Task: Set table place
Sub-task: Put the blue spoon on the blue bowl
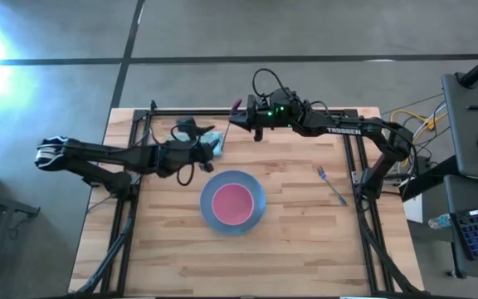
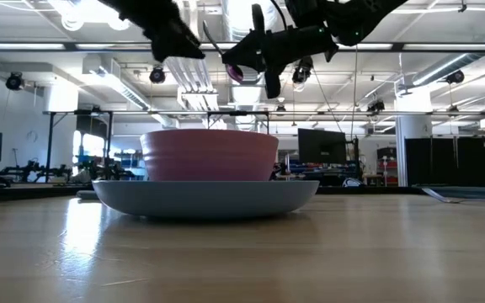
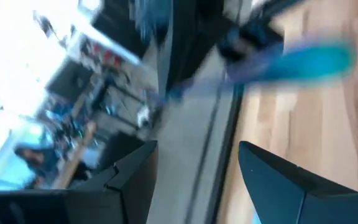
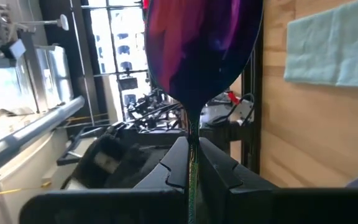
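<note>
The wooden surface (image 1: 289, 241) has broad bare planks along its near side. At its centre the blue plate (image 1: 256, 193) carries the pink bowl (image 1: 232, 203). The fork (image 1: 331, 185) lies toward the right rail. By the far edge, the right claw (image 1: 246, 118) pinches the spoon (image 4: 201, 43) aloft; the left claw (image 1: 210, 143) gapes empty beside a pale cloth (image 4: 334, 46).

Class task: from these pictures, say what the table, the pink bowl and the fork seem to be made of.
Table: light wood strips, judging by visible grain lines. Pink bowl: probably matte plastic, with an even colour and a soft sheen. Fork: slim and pale; too small to tell plastic from metal.
</note>
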